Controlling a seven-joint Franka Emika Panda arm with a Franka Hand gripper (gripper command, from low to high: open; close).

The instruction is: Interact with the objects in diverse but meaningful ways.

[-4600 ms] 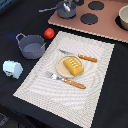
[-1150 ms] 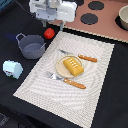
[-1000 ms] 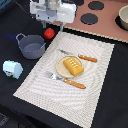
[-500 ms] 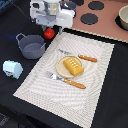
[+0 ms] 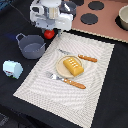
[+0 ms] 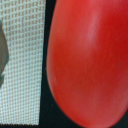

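Observation:
The red tomato [image 5: 48,34] lies on the dark surface by the placemat's far left corner. My white gripper [image 5: 49,26] hangs directly over it, very close, and its open fingers are on either side of it. In the wrist view the tomato [image 6: 87,60] fills most of the picture and one fingertip shows at the left edge. The dark grey two-handled pot [image 5: 31,46] stands just to the exterior view's left of the tomato. A yellow ridged bread loaf [image 5: 73,65] rests on a plate [image 5: 61,67] in the middle of the placemat. The white-and-blue milk carton [image 5: 12,69] lies at the left.
An orange-handled knife [image 5: 87,58] and fork [image 5: 67,81] flank the plate on the striped placemat [image 5: 95,95]. A toy stove [image 5: 102,17] with dark burners sits at the back right, with a bowl [image 5: 123,17] on its right end.
The arm came in over the tomato since the earliest frame. Over the last second the gripper sank a little closer to the tomato. Nothing else has moved.

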